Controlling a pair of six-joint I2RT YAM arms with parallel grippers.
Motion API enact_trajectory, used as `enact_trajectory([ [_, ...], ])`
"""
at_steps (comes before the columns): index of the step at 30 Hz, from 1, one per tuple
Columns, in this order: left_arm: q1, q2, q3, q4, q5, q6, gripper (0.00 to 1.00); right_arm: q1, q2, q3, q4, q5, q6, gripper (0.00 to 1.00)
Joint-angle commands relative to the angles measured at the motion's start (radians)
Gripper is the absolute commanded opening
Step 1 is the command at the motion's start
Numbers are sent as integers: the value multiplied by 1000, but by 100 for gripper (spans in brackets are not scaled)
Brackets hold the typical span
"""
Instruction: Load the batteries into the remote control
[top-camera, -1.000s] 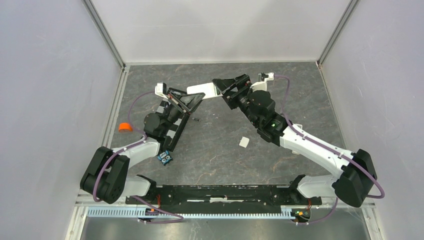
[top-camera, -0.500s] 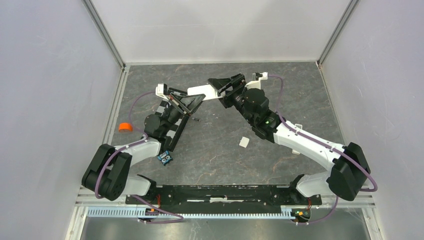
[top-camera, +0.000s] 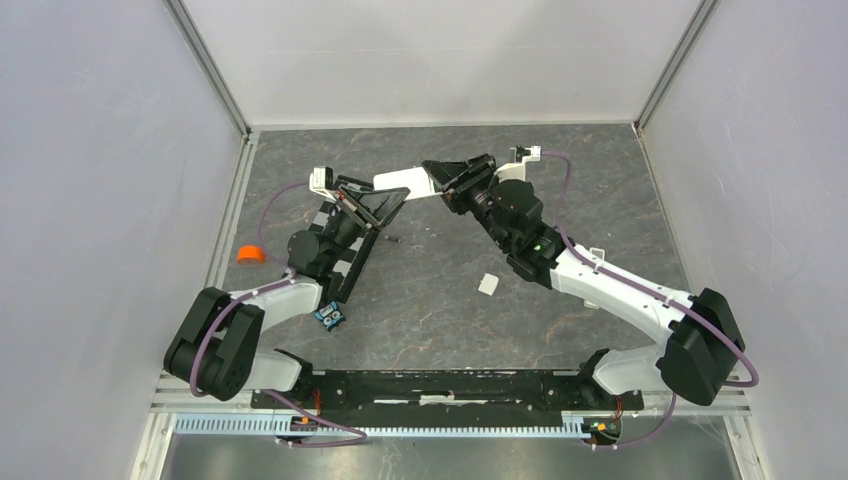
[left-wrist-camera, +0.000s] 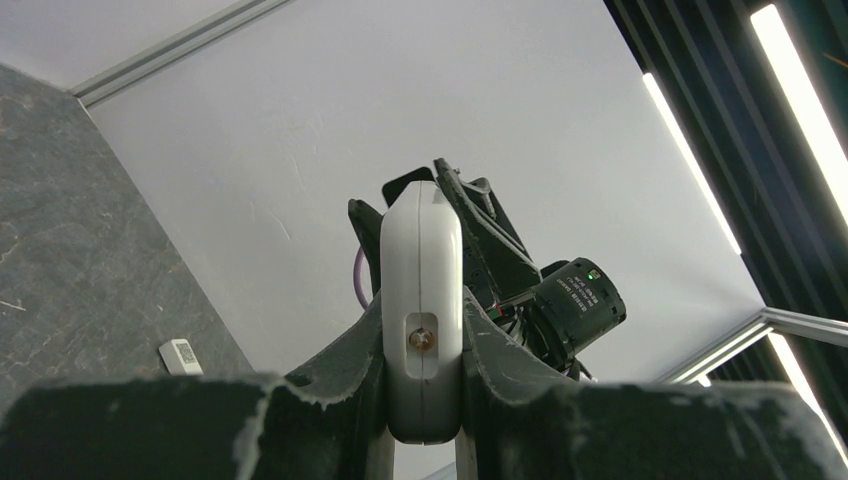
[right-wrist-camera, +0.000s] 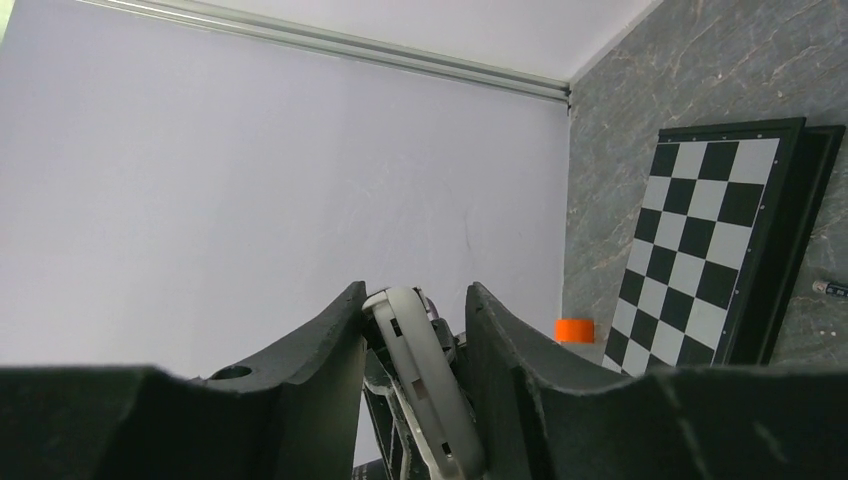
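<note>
- Find the remote control (top-camera: 403, 181) raised off the table (top-camera: 600, 190) toward the far side, bridging the gap between the two arms.
- Note the left gripper (left-wrist-camera: 422, 325) clamped narrow on one end, squeezing the slim edges.
- Note the right gripper (right-wrist-camera: 415, 335) still closing on the opposite end.
- Can make out only one battery (top-camera: 392, 240), lying on the table just beside the chessboard (top-camera: 345, 272); no sign of the second.
- Probably mid-way through steadying or turning the remote to expose the battery bay; cannot tell whether the cover is on.
- Move both wrists together, without twisting or stretching the body.
- Release one side only once the other grip looks secure.
- Aim to finish with the bay facing up, near the battery.
</note>
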Motion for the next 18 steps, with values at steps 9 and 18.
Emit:
enact_trajectory([
  [9,3,-11,31,45,2,-12,2,0,-18,-14,98,-1,-5,31],
  [18,6,-31,21,18,-18,-8,2,-26,-38,-50,129,-14,-74,78],
])
